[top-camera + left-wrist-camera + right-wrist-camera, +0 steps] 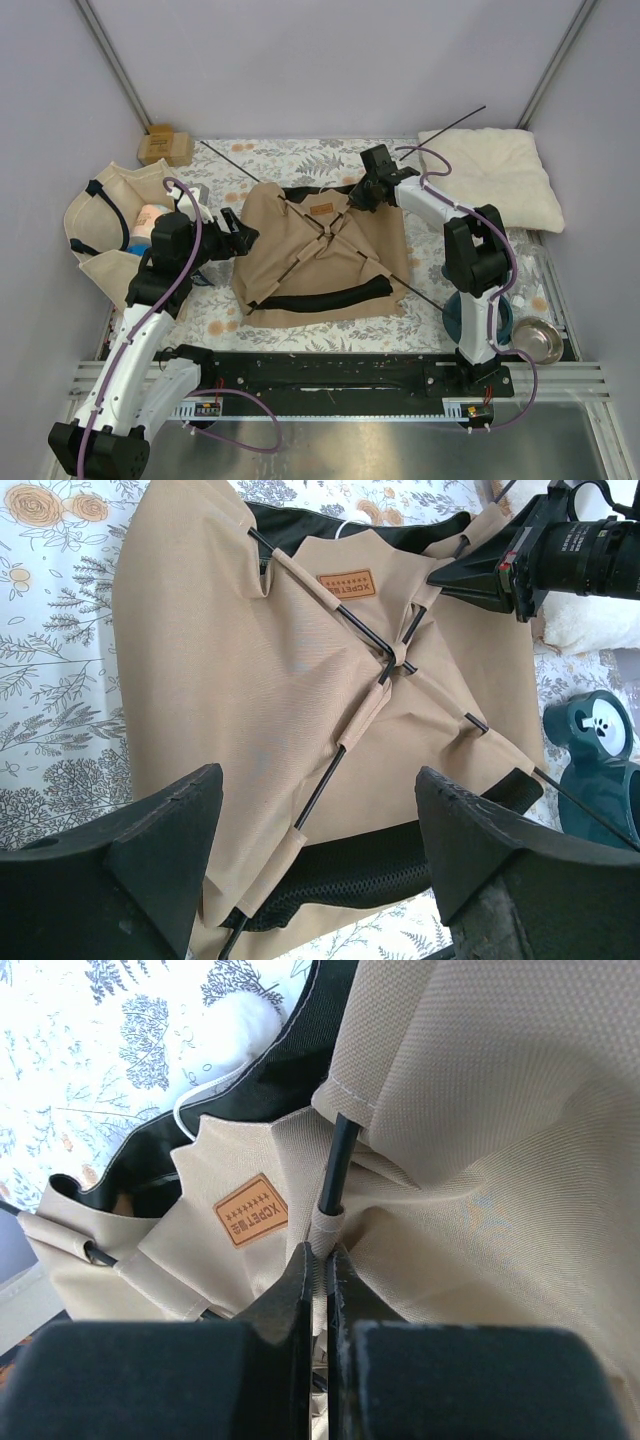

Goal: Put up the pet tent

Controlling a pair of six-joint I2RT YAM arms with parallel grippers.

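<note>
**Right pinch set on pole sleeve; tent lying flat**

Right gripper: closed to a hairline, tips nipping the tan pole sleeve where the dark pole enters it. Brown label is just left of the tips, white pompom farther ahead-left.

Pet tent: collapsed beneath both grippers, poles crossing mid-canvas.

Left gripper: wide open, holding nothing. It hovers over the tent's left edge, with the pole crossing ahead of its jaws.

Judgement: the step in hand is raising the frame. The pinch looks thin, perhaps mostly fabric. Lift slowly in line with the pole and watch for slip. Left should clamp its own side first so the canvas doesn't drag.
</note>
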